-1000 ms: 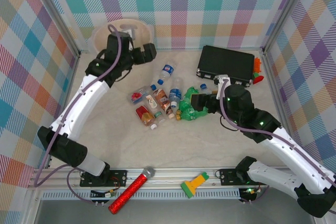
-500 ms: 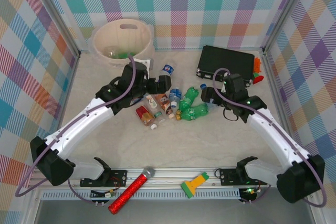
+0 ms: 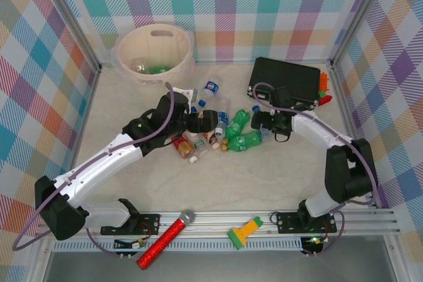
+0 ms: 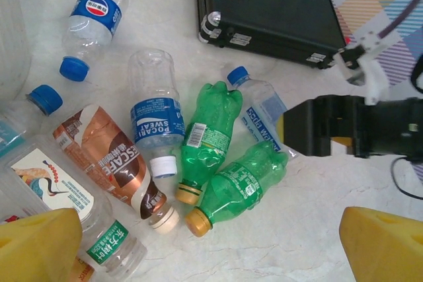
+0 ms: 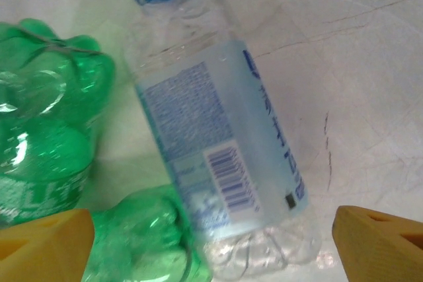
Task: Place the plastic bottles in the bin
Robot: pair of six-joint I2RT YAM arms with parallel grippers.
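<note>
The round pale cream plastic bin (image 3: 142, 41) has been left by the left gripper (image 3: 211, 122), held wide open and empty over the plastic bottles (image 3: 241, 140) beside the flat black case (image 3: 285, 78). One clear blue-capped bottle (image 5: 218, 137) lies, ungripped, below the spread right gripper (image 5: 211, 242).

In the left wrist view, a clear bottle (image 4: 157, 107) carries a blue band reading "POCARI SWEAT", and the brown-labelled bottle (image 4: 109, 170) beside it shows "ESCAFE" in white letters. The blue-capped bottle (image 4: 92, 21) farther off bears a round red, white and blue emblem. The pale-labelled bottle (image 5: 218, 163) in the right wrist view shows a barcode and blue print too blurred to read.
</note>
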